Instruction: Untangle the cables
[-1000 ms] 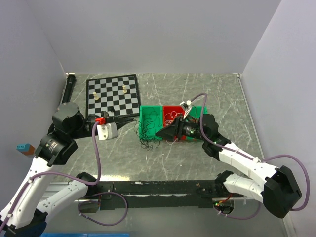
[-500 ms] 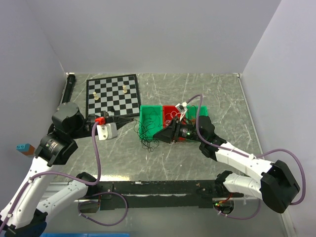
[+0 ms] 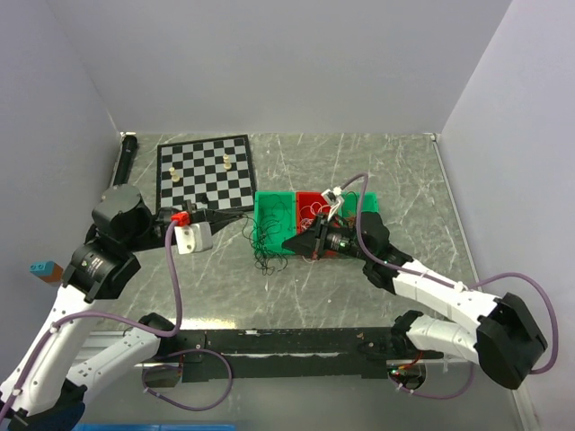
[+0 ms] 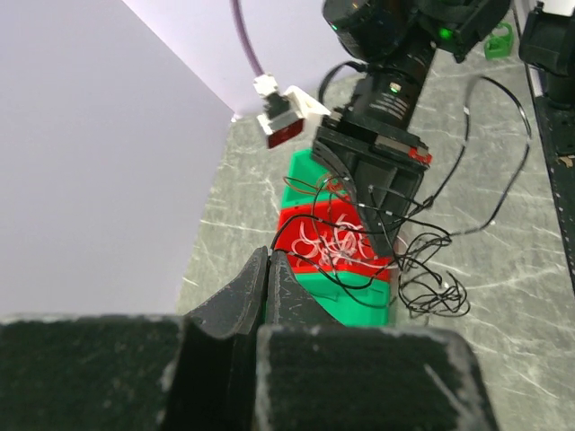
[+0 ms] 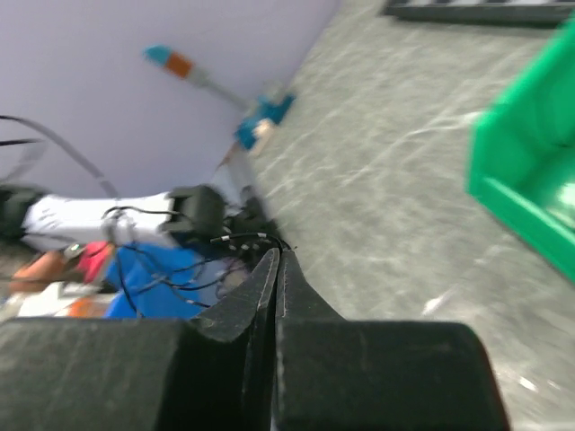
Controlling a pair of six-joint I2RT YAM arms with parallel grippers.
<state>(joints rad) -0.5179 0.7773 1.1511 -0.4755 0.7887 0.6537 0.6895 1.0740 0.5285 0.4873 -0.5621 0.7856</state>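
Note:
The cables are thin black wires in a loose tangle (image 3: 268,247) hanging in the air from my left gripper, above the table by the green bin (image 3: 272,208), with white wires (image 4: 340,241) in the red bin (image 3: 314,205). My left gripper (image 3: 244,221) (image 4: 268,255) is shut; a black strand runs from its tip toward the tangle. My right gripper (image 3: 287,242) (image 5: 278,253) is shut at the tangle's right edge. A black strand with white bands (image 5: 250,237) ends at its tip.
A chessboard (image 3: 205,171) with a few pieces lies at the back left. The green and red bins sit side by side mid-table. A black rail (image 3: 287,343) runs along the near edge. A blue-and-orange object (image 3: 42,268) sits by the left wall.
My right gripper has gone from open to shut at the edge of the tangle, its arm shifting slightly. The left arm has barely moved and stays shut.

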